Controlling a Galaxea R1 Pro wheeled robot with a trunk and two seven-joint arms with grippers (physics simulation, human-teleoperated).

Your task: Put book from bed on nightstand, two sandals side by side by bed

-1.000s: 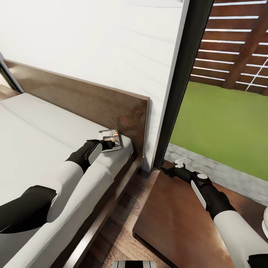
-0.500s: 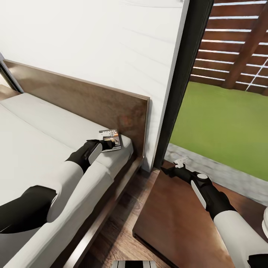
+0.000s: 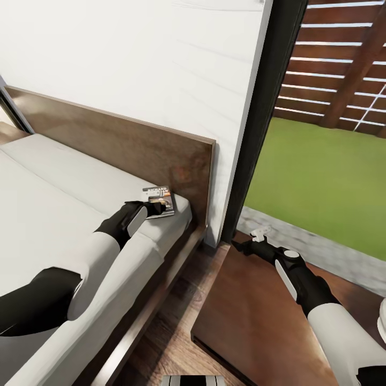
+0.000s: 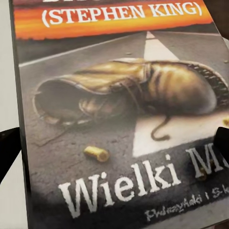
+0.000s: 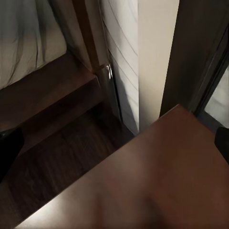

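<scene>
The book [image 3: 160,193] lies flat on the bed [image 3: 64,203], at the mattress corner by the wooden headboard [image 3: 134,150]. My left gripper [image 3: 157,208] rests at the book's near edge, open. In the left wrist view the cover [image 4: 119,119] is very close, with dark fingertips [image 4: 8,150] at both sides of it. My right gripper [image 3: 239,246] hovers open over the far corner of the nightstand [image 3: 252,321], holding nothing. The right wrist view looks down on the nightstand top [image 5: 148,191]. The sandals are out of view.
A strip of wood floor [image 3: 177,305] runs between the bed frame and the nightstand. A white lamp base [image 3: 382,320] stands at the nightstand's right edge. Behind are a white wall, a dark window frame [image 3: 262,118] and lawn outside.
</scene>
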